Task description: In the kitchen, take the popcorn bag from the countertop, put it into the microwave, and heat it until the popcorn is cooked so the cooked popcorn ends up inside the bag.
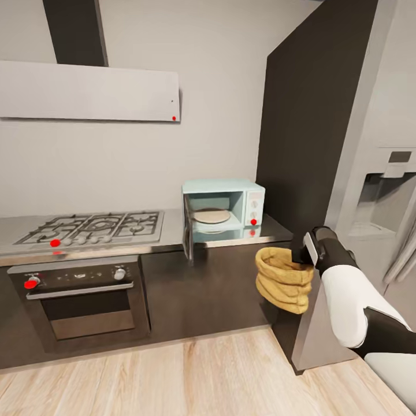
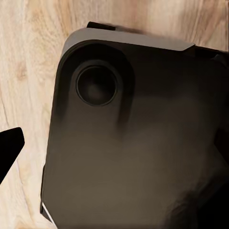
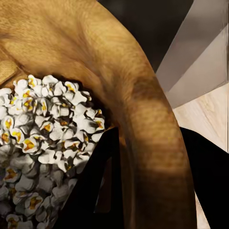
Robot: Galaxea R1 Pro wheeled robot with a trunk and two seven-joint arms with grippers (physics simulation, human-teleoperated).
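Note:
The popcorn bag (image 1: 283,279) hangs in the air in front of the dark cabinet fronts, below and right of the microwave (image 1: 249,205). My right gripper (image 1: 301,255) is shut on its rolled rim. In the right wrist view one dark finger (image 3: 93,183) sits inside the popcorn bag (image 3: 95,43) and the other outside, pinching the rim; white and yellow popped kernels (image 3: 43,138) fill the sack. The microwave stands on the countertop (image 1: 173,236) with its door (image 1: 188,236) swung open to the left. A round plate (image 1: 211,215) lies in its cavity. A dark fingertip (image 2: 9,150) of my left gripper hangs over the floor.
A gas hob (image 1: 92,226) is set in the worktop over a black built-in oven (image 1: 81,294), under a grey hood (image 1: 86,91). A tall dark cabinet (image 1: 312,115) and a pale fridge (image 1: 387,190) stand right. Wooden floor (image 1: 173,375) lies in front. My dark base (image 2: 133,143) is below the left wrist.

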